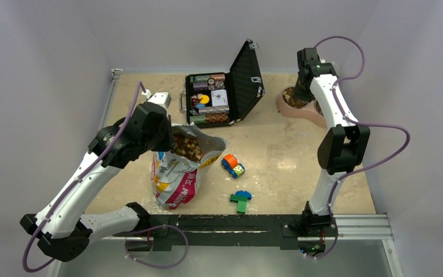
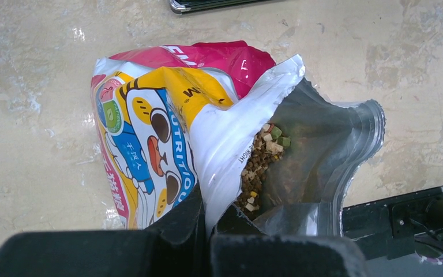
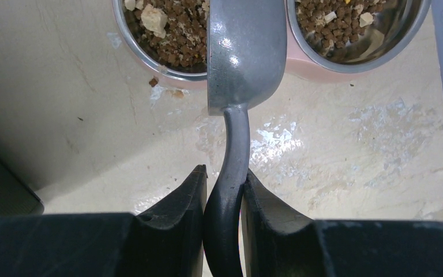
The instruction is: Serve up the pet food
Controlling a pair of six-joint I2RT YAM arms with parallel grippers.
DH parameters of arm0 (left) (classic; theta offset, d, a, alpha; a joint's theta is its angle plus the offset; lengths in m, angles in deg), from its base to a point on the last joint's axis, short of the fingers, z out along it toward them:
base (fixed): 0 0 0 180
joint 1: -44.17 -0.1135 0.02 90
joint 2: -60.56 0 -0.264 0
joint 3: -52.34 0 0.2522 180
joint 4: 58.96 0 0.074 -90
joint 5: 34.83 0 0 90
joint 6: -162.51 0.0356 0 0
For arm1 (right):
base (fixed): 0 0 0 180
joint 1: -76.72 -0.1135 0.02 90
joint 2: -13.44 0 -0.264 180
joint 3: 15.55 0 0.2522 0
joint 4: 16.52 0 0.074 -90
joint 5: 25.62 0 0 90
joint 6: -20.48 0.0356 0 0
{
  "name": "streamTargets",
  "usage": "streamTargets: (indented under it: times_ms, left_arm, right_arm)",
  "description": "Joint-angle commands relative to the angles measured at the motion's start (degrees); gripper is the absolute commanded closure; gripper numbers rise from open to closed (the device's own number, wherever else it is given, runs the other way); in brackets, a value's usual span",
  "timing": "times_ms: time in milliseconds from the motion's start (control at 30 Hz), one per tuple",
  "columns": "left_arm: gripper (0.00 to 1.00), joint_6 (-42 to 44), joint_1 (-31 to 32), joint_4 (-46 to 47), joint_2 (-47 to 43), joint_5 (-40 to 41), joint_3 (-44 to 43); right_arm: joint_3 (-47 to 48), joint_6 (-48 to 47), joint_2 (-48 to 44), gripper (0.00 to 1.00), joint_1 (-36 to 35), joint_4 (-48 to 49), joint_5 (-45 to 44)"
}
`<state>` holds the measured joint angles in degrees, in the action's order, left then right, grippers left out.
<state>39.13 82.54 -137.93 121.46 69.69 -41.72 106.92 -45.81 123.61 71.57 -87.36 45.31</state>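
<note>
Near rail: black rail (image 1: 231, 223) runs along the near edge of the table (image 1: 288, 156); both arm bases sit on it.
Green block: a green block (image 1: 241, 202) with a blue piece on top lies just beyond the rail, near the middle.
Toy car: small orange and blue toy car (image 1: 233, 165), a little farther back, just right of the bag.
Bag: printed pink, yellow and white bag (image 2: 161, 115) stands slumped left of centre, mouth gaping towards the far right, silver lining showing.
Pet food: brown pet food (image 2: 259, 167) with pale and green bits fills the bag's open mouth. More lies in both steel bowls at the far right.
Left gripper: left gripper (image 2: 207, 219) is pinched tight on the bag's white rim at the left side of the mouth.
Case: black case (image 1: 225, 95), lid up, mid-back of the table, small items packed in rows inside.
Feeder: pink feeder (image 1: 300, 109) with two steel bowls, far right corner.
Right gripper: right gripper (image 3: 224, 180) clamps narrowly on the dark handle of the scoop.
Scoop: grey metal scoop (image 3: 245, 52), head out over the feeder between the two bowls. I cannot tell whether it carries anything.
</note>
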Motion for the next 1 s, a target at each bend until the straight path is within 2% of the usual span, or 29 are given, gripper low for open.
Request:
streamTargets:
  times_ms: [0,100,200,400,467,533,600,667,767,900,967]
  left_arm:
    - [1.0,0.87,-0.29,6.58,-3.1,-1.34,-0.84]
    - [1.0,0.49,-0.31,6.75,-3.07,-4.28,-0.45]
    - [1.0,-0.41,-0.31,7.78,-2.7,-9.16,0.3]
    - [1.0,-2.81,-0.16,12.2,-1.25,-21.53,2.39]
    - [1.0,-4.6,-0.09,13.49,-1.06,-24.17,3.63]
    - [1.0,-6.41,-0.14,15.64,-1.53,-26.7,6.11]
    - [1.0,-8.06,-0.14,18.77,-2.09,-28.96,8.77]
    - [1.0,-9.89,0.03,20.92,-2.21,-30.43,10.44]
    - [1.0,-11.5,0.21,20.21,-1.69,-31.89,10.25]
    - [1.0,-10.94,0.27,18.74,-1.47,-29.89,9.01]
    - [1.0,-10.15,0.23,17.87,-0.77,-27.95,7.86]
  right_arm:
    - [2.13,-0.61,-4.79,1.0,-0.17,-0.9,-2.81]
    - [1.25,1.54,-7.9,1.0,-0.17,-1.97,-0.54]
    - [-3.77,5.9,-14.46,1.0,-0.07,-2.57,4.91]
    - [-24.53,10.46,-34.43,1.0,-0.13,3.09,17.96]
    - [-29.79,9.39,-41.09,1.0,-0.17,4.73,25.23]
    - [-34.74,6.76,-47.22,1.0,-0.19,6.97,39.51]
    - [-37.8,4.45,-52.61,1.0,-0.85,5.24,48.74]
    - [-40.69,4.08,-59.0,1.0,-1.35,2.74,51.91]
    - [-44.21,8.21,-68.18,1.0,-1.44,-0.54,51.29]
    - [-51.49,17.31,-73.92,1.0,-1.37,2.58,66.19]
    - [-54.02,19.2,-76.59,1.0,-1.4,4.98,70.36]
